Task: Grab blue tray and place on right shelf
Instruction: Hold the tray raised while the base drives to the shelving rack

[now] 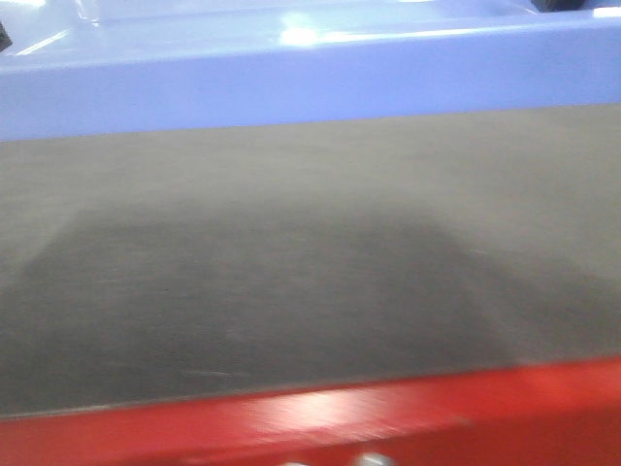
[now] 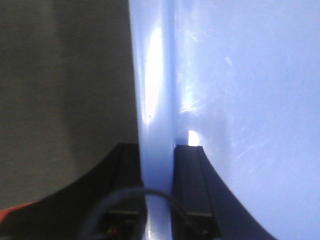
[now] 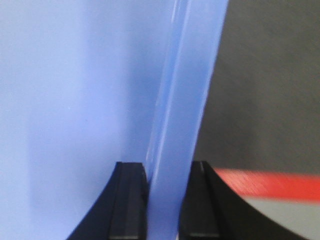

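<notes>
Jaws pinching blue tray (image 2: pixel 240 100) rim, mat (image 2: pixel 65 100) beside

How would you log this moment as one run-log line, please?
left gripper: shut on blue tray rim | right gripper: shut on tray rim | tray: at dark mat, lift unclear | right shelf: not in view

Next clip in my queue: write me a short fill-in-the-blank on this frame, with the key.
1. The left gripper and the right gripper each have one finger on either side of the blue tray's ___.
2. The table edge nearest the front camera is coloured ___.
3. The dark mat lies between that edge and the ___.
Missing words: rim; red; tray.
</notes>
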